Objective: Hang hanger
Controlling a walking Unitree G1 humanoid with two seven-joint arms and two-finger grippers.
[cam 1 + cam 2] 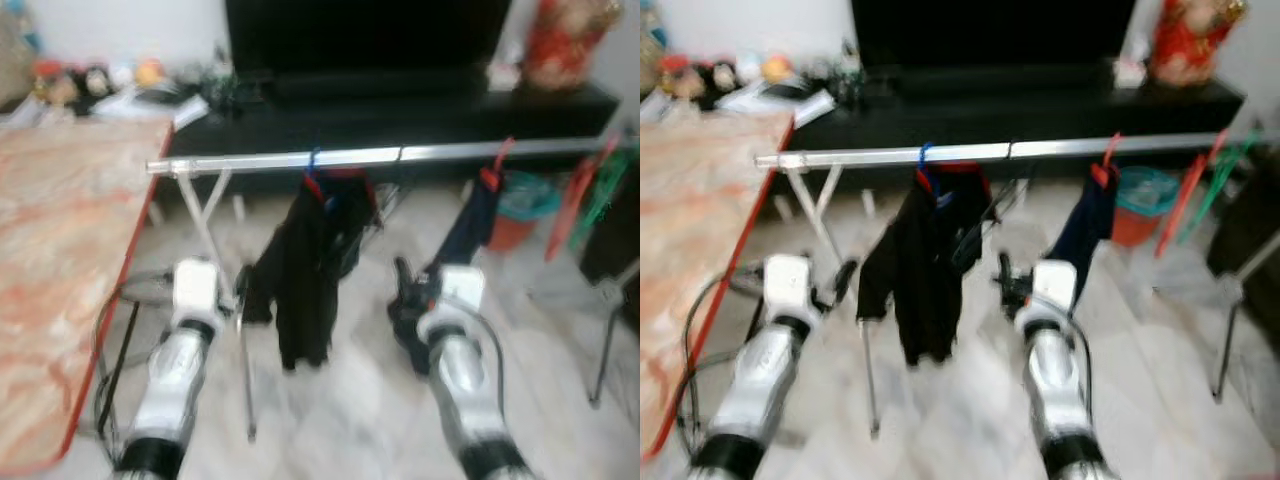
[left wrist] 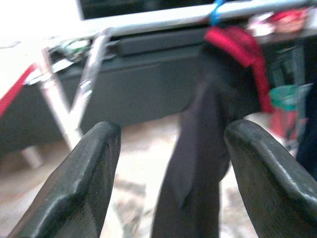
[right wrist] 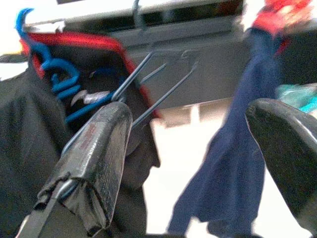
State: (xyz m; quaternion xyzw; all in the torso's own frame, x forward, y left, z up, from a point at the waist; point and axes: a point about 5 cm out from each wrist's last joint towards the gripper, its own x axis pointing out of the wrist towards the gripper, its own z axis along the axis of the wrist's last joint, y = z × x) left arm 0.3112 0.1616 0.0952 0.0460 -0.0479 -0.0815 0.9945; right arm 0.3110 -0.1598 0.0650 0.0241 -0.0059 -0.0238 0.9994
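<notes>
Rail: a silver drying-rack rail ran across the room in front of a black TV cabinet.
Black garment: a black garment with a red collar hung from the rail on a blue hanger — its hook over the rail.
Wire hanger: a thin grey wire hanger hung beside the blue one, against the garment's collar.
Navy garment: a navy garment hung further to the right on a red hanger.
Left gripper: left gripper was held low before the black garment, fingers spread wide, gripping nothing.
Right gripper: right gripper pointed between the two garments — fingers wide apart, nothing between them.
Table: an orange marbled table stood at the left.
</notes>
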